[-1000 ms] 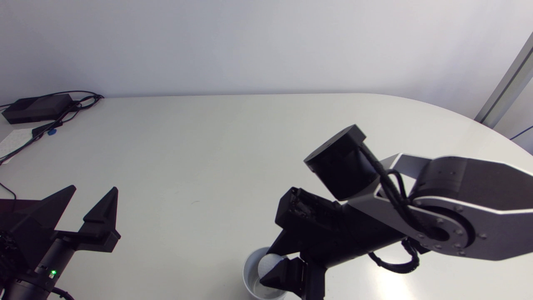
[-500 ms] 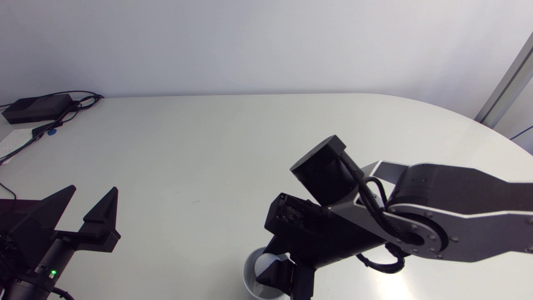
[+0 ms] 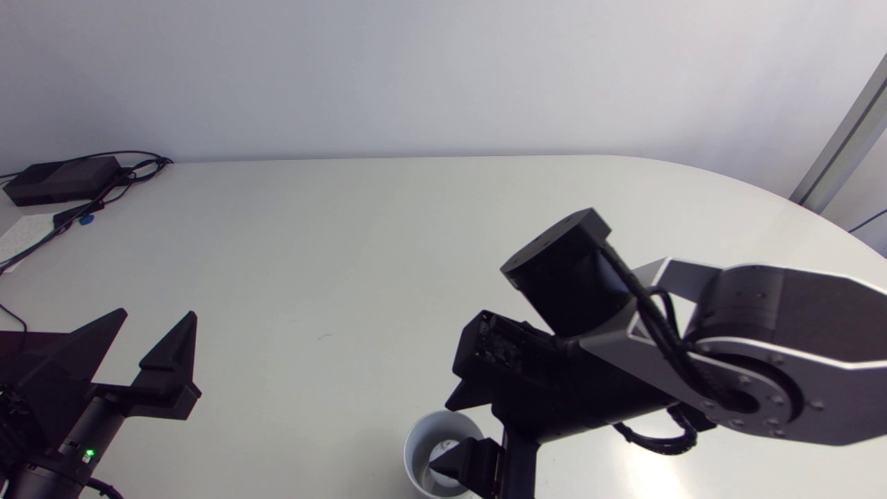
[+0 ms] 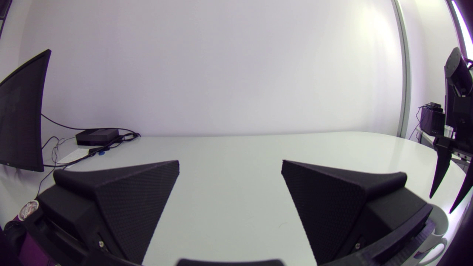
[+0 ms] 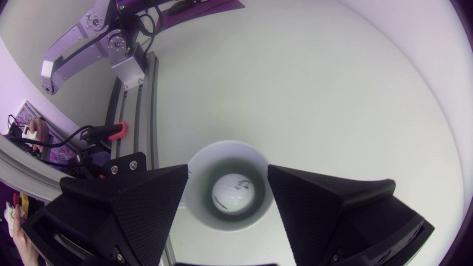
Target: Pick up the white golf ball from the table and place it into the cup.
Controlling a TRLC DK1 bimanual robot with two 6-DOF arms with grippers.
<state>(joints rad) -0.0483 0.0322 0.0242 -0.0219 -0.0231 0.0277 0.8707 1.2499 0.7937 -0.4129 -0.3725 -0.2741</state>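
The white golf ball point(image 5: 233, 192) lies at the bottom of the white cup point(image 5: 229, 147), which stands near the table's front edge point(image 3: 416, 443). My right gripper point(image 5: 227, 168) hangs just above the cup, open, with one finger on each side of the rim and nothing between them. In the head view my right gripper point(image 3: 443, 438) covers part of the cup's mouth. My left gripper point(image 3: 156, 315) rests at the front left, open and empty, well away from the cup. In the left wrist view the cup point(image 4: 439, 221) shows beside my left gripper point(image 4: 230, 164).
A black box with cables point(image 3: 59, 180) and a sheet of paper point(image 3: 21, 232) lie at the far left corner. Bare table surface point(image 3: 346, 242) stretches between the two arms and toward the back.
My right gripper has opened and let go of the ball, which now lies in the cup. The gripper dipped toward the cup and rose again. The left arm has not moved.
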